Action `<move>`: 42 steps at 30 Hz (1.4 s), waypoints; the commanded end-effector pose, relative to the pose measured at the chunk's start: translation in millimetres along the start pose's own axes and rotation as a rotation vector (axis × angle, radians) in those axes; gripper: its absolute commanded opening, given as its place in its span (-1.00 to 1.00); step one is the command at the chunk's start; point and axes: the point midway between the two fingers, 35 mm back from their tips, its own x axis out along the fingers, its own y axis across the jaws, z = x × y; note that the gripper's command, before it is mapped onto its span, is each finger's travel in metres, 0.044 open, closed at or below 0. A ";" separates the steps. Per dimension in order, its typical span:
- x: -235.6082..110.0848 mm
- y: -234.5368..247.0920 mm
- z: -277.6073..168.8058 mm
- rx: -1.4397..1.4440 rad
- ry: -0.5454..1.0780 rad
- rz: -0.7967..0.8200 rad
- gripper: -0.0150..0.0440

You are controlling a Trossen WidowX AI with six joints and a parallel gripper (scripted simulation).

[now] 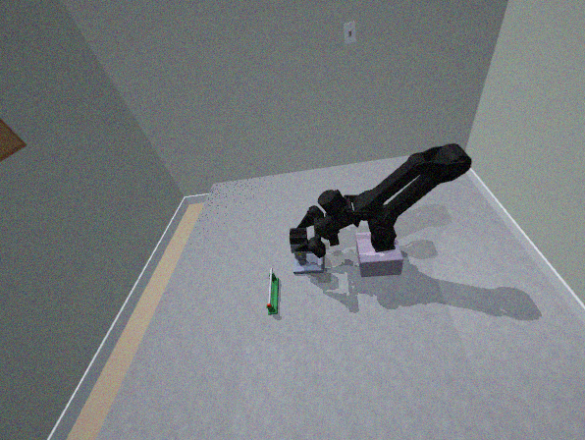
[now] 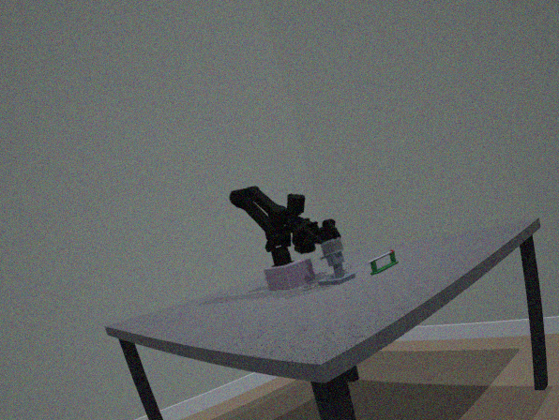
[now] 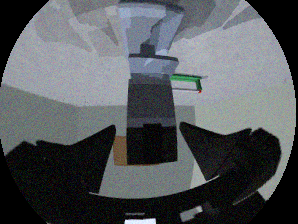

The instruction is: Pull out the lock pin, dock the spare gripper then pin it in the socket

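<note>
On the left of the grey desk [image 1: 206,344], seen from above, a green cradle [image 1: 274,295] lay with a thin white pin [image 1: 270,287] along it, a red tip at its near end. Just right of it, well apart, the mount [image 1: 308,265] stood on its flat plate with the spare gripper [image 2: 332,247] upright in its socket. Above that, the claw [image 1: 305,242] was spread a little wider than the spare gripper, gripping nothing. Farther right, the arm rose from a pale lilac base block [image 1: 390,265].
</note>
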 end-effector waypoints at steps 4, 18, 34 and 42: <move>-7.1 0.3 -10.8 0.000 0.000 0.000 1.00; -23.4 0.9 -30.7 -0.001 -0.016 0.000 1.00; -38.9 1.6 -51.8 -0.001 -0.033 0.000 1.00; -47.7 2.0 -67.5 -0.001 -0.044 0.000 1.00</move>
